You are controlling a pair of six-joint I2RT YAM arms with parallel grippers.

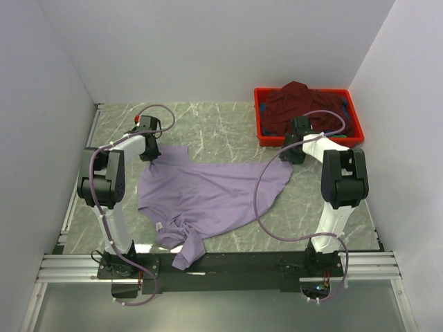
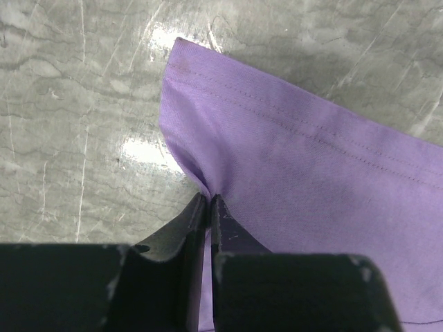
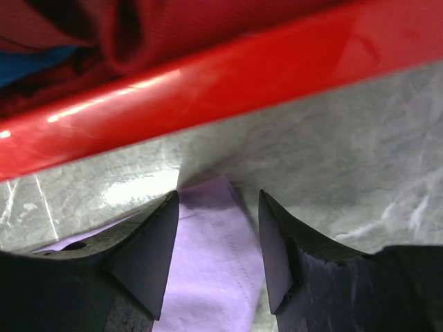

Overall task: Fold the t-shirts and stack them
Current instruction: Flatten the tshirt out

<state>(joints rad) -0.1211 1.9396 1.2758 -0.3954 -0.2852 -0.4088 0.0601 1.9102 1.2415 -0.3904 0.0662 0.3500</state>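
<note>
- Right, edges first: the lavender t-shirt [image 1: 208,197] lies spread over the middle of the bench [image 1: 208,121]. Bare marble shows beyond its far edge and off to its near right.
- White walls [image 1: 41,104] close the bench in on the left, far and right sides.
- One bunched end of the shirt trails toward us and laps onto the dark rail [image 1: 242,263] at the near edge.
- Over in the far right corner sits the red crate [image 1: 258,117], its near wall just beyond the shirt's right-hand tip.
- Inside it, the maroon t-shirt [image 1: 294,100] is heaped up above the rim, with a bit of blue cloth [image 3: 28,62] showing beside it.
- The lavender shirt's long axis runs left to right, from a hemmed corner at far left to a pointed tip at far right.
- The left tool [image 2: 208,198] is pinched tight on a fold of lavender cloth at that left corner.
- The right tool [image 3: 218,197] stands well apart, one finger either side of the lavender tip, low over the bench and close to the crate wall. It is gripping nothing.
</note>
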